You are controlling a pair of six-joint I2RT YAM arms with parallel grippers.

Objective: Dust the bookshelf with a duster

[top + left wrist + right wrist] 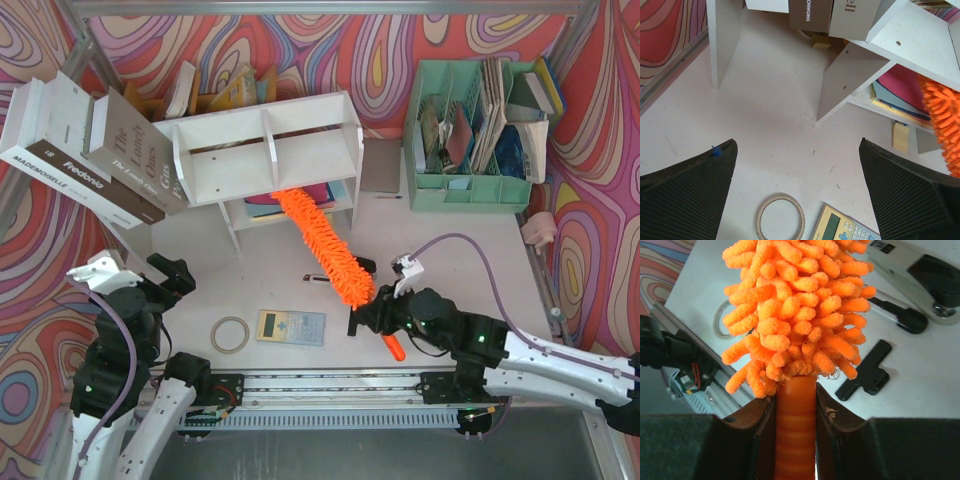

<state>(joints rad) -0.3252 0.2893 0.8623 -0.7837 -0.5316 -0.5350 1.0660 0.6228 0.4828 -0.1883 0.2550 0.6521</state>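
Observation:
The bookshelf (265,150) is a small white unit at the back centre, with coloured folders in its lower tier; its side panel and lower tier also show in the left wrist view (855,70). The orange fluffy duster (325,250) runs diagonally from the shelf's lower tier down to my right gripper (378,318). That right gripper (795,412) is shut on the duster's orange handle (795,435), just below the fluffy head (800,305). My left gripper (165,275) hovers at the left, open (797,145) and holding nothing. The duster head's edge (942,120) shows at that view's right.
A tape ring (230,333) and a calculator (291,327) lie near the front. A mint-green file organizer (470,130) stands back right. Large books (90,150) lean at back left. A black clip (867,372) and a grey stapler-like object (920,275) lie by the duster.

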